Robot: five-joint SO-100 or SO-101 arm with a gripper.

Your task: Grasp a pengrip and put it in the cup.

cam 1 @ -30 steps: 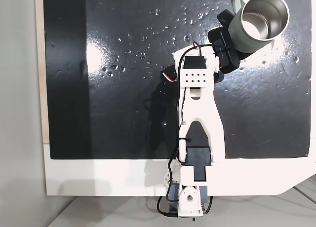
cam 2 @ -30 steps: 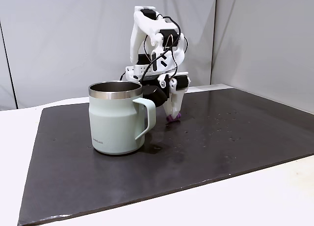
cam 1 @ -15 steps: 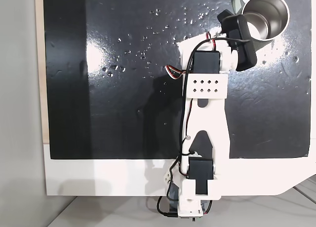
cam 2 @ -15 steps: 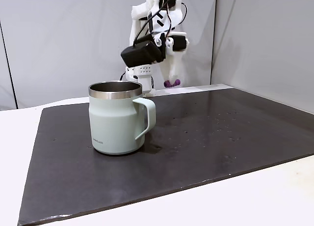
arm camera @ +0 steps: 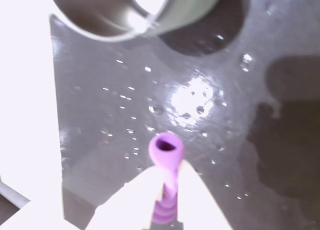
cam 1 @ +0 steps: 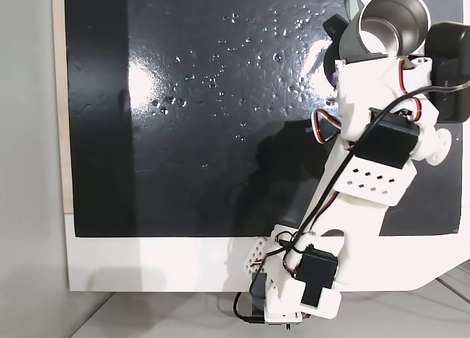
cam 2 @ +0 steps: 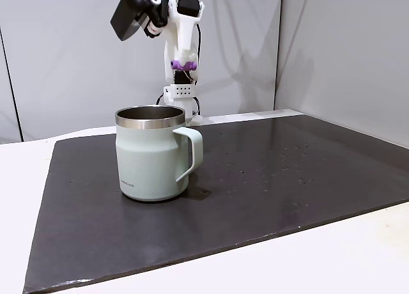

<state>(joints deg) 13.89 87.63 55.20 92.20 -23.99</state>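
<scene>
My gripper (cam 2: 183, 63) hangs high above the mat, shut on the small light-purple pengrip (cam 2: 183, 65). It is behind the pale grey-white cup (cam 2: 153, 154) and a little to its right in this fixed view. In the wrist view the pengrip (arm camera: 166, 151) sticks out between my two white fingers (arm camera: 134, 196), hollow end forward, and the cup's steel rim (arm camera: 107, 27) lies ahead at the top edge. From above, the cup (cam 1: 389, 20) stands at the mat's top right corner, upright, with my arm's white wrist just below it.
A black mat (cam 1: 183, 132) covers the white table (cam 1: 147, 264) and is dotted with small shiny droplets. My arm's base sits at the bottom edge of the fixed view from above. Grey walls stand behind the table.
My gripper has lifted the pengrip off the mat and risen well above cup height. The arm has swung toward the cup's side; the cup has not moved.
</scene>
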